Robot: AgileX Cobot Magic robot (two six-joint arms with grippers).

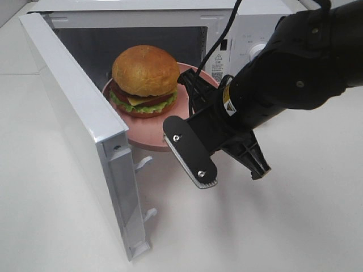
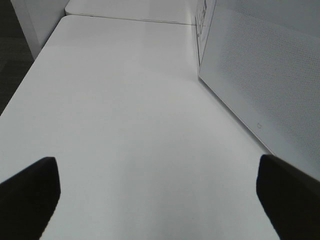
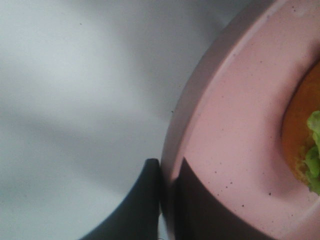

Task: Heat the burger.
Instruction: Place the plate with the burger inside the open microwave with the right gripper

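The white tabletop (image 1: 295,226) is carrying a white microwave (image 1: 249,34), whose door (image 1: 79,113) is standing wide open. The left tool (image 2: 156,170) is hanging over bare tabletop beside that door, its jaws spread wide and gripping nothing. A round pink plate (image 1: 148,139) is sitting at the mouth of the cavity, its near rim seemingly jutting past the opening. The right tool (image 3: 167,172) is straddling that rim, jaws open with one on each side. The burger (image 1: 146,71) is resting on the plate, toward its far side. It is looking soft, light and loosely stacked, so squeezing it would likely crush the bun or shift the layers. The stiff plate rim is offering the better hold, kept level, since the smooth surface may let the burger slide.
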